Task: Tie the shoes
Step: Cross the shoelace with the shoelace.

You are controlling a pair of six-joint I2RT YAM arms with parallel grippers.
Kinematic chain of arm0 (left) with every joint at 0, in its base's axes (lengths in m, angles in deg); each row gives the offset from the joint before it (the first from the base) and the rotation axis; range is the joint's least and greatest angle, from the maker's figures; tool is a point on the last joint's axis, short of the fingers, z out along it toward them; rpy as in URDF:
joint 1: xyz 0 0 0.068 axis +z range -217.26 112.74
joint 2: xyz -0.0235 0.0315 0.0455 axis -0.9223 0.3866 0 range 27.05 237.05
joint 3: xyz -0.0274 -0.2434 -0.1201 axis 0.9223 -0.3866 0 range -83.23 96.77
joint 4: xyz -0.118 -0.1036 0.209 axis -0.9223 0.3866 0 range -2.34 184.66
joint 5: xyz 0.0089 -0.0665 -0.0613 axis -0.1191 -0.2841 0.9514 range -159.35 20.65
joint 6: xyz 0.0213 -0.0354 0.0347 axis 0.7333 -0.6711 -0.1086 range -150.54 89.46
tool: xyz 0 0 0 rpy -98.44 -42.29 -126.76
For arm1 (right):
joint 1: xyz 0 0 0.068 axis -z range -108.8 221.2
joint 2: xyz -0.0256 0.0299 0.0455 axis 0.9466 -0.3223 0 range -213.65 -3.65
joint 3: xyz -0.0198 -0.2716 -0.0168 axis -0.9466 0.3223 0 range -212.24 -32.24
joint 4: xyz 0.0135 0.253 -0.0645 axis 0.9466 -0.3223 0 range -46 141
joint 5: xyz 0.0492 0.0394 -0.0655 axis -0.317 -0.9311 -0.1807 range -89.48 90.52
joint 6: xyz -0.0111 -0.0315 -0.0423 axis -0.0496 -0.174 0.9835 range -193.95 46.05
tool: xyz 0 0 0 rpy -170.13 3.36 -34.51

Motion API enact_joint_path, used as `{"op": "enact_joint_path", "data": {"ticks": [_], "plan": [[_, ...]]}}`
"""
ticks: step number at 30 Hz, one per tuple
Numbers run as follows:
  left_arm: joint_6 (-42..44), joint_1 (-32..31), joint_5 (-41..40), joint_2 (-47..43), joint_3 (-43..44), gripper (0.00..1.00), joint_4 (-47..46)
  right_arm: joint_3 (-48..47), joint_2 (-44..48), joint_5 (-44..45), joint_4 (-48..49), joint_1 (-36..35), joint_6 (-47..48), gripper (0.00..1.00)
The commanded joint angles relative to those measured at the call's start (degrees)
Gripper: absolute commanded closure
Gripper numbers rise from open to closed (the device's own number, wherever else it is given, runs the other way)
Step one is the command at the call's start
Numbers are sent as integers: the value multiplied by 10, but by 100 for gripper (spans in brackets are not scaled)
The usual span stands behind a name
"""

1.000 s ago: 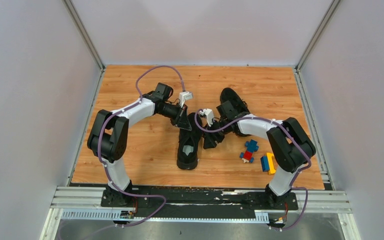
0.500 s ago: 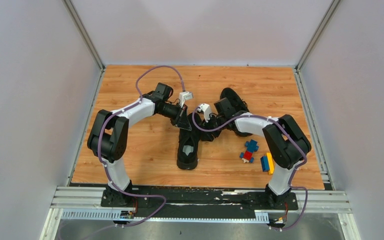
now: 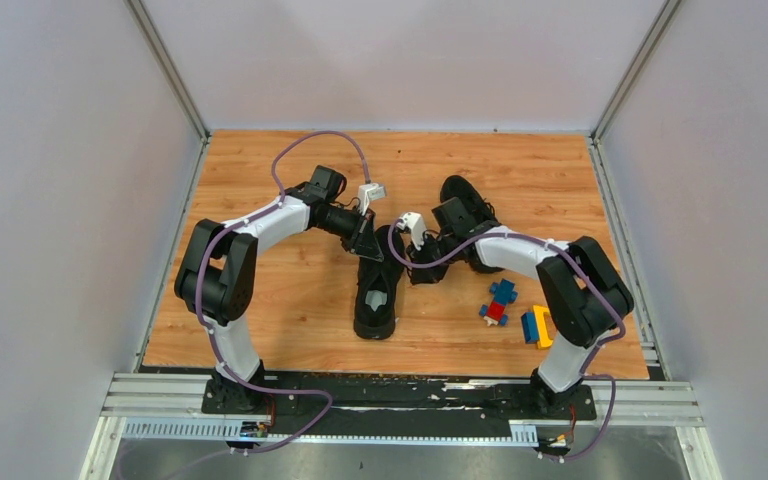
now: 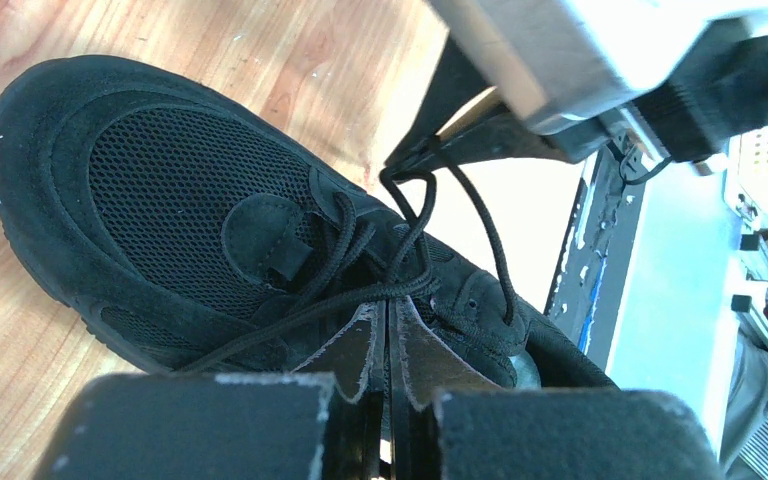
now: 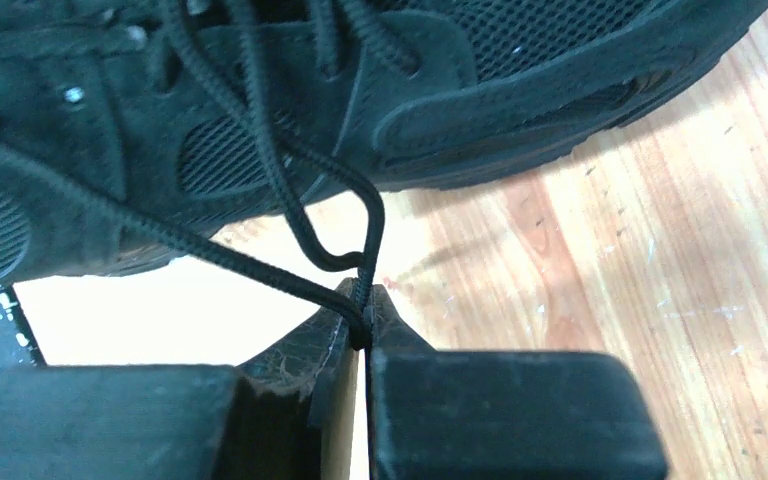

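One black shoe [image 3: 376, 300] lies at the table's centre with its toe pointing away from the arm bases. The other shoe [image 3: 458, 192] lies behind it to the right, partly under the right arm. My left gripper [image 3: 367, 240] sits over the near shoe's lacing. In the left wrist view its fingertips [image 4: 372, 325] are pressed together where a thin black lace [image 4: 290, 318] meets the left gripper [image 4: 390, 302]. My right gripper [image 3: 418, 266] hangs just right of that shoe. The right gripper [image 5: 365, 318] is shut on a lace [image 5: 260, 265], which runs taut back to the shoe [image 5: 520, 90].
A blue and red toy block [image 3: 499, 300] and a yellow and blue one [image 3: 535, 326] lie on the wooden table [image 3: 290, 300] to the right of the shoes. Grey walls close in both sides, and metal rails run along the near edge.
The right gripper has moved a little up and towards the back of the table and has closed on the lace. The left arm and both shoes have stayed put.
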Motion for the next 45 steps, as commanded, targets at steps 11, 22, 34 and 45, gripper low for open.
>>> {"op": "enact_joint_path", "data": {"ticks": [11,22,34,45], "plan": [[-1,-2,-28,-26,10,71,-3,36,82,10,-97,5,43,98],[-68,40,-45,-63,27,34,-2,13,69,23,-109,5,79,98],[-63,86,-136,-34,20,32,9,-31,45,33,-101,5,82,99],[174,85,-126,-3,1,42,32,-37,38,30,-101,5,80,99]]}}
